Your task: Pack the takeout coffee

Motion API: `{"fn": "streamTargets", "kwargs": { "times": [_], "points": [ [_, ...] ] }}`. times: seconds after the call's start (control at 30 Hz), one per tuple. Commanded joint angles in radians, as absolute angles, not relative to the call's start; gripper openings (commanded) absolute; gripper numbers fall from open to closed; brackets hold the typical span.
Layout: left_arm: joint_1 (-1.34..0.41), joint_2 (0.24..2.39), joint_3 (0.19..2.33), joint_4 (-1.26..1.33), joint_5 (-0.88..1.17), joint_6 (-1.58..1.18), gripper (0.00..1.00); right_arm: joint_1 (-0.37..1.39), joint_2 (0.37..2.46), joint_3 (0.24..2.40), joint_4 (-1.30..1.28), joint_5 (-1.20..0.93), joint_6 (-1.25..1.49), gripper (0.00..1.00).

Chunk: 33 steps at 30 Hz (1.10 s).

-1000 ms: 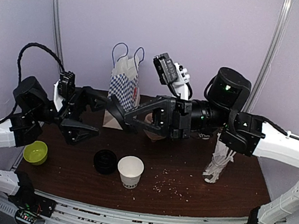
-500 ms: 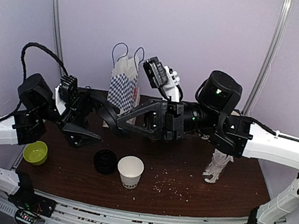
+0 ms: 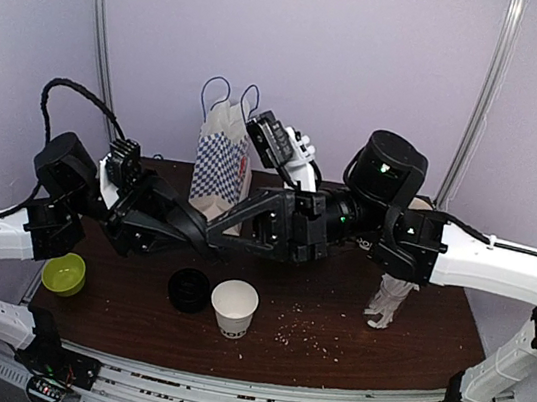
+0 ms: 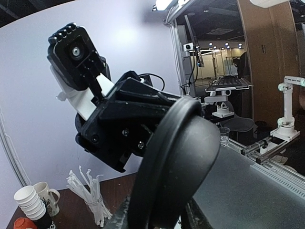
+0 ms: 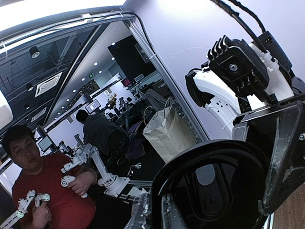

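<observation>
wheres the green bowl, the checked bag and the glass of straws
green bowl (image 3: 63,274): top external view, on its inner wall
checked bag (image 3: 218,165): top external view, on its blue-and-white front
glass of straws (image 3: 384,304): top external view, on the wrapped straws

No text, brand or number can be read in any view; the white paper cup (image 3: 233,307) carries small dark marks low on its wall, too small to make out; the checked paper bag (image 3: 221,159) shows a red patch on its side, too blurred to tell whether it is lettering
</observation>
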<state>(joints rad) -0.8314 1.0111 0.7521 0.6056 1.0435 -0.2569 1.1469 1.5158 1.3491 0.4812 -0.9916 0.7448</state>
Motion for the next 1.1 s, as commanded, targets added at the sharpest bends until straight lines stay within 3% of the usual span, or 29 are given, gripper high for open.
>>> {"fn": "streamTargets", "kwargs": {
  "times": [0.0, 0.23, 0.37, 0.5, 0.77, 0.9, 1.07],
  "points": [
    [-0.839, 1.017, 0.784, 0.661, 1.082, -0.262, 0.21, 1.146, 1.526, 1.344, 0.502, -1.004, 0.740, 0.00],
    [-0.838, 1.001, 0.780, 0.622, 1.067, -0.234, 0.03, 1.146, 1.516, 1.352, 0.424, -0.990, 0.689, 0.03],
    [-0.838, 0.981, 0.772, 0.579, 1.033, -0.222, 0.00, 1.144, 1.486, 1.371, 0.283, -0.937, 0.592, 0.51],
    [-0.839, 0.942, 0.732, 0.541, 0.954, -0.241, 0.00, 1.137, 1.419, 1.374, 0.114, -0.806, 0.483, 0.69],
    [-0.838, 0.843, 0.541, 0.608, 0.623, -0.560, 0.00, 1.138, 1.243, 1.204, 0.023, -0.389, 0.406, 0.72],
    [-0.840, 0.817, 0.453, 0.667, 0.507, -0.746, 0.00, 1.142, 1.220, 1.078, 0.096, -0.318, 0.436, 0.73],
    [-0.839, 0.834, 0.407, 0.701, 0.523, -0.858, 0.00, 1.141, 1.258, 0.981, 0.243, -0.269, 0.506, 0.74]
  ]
}}
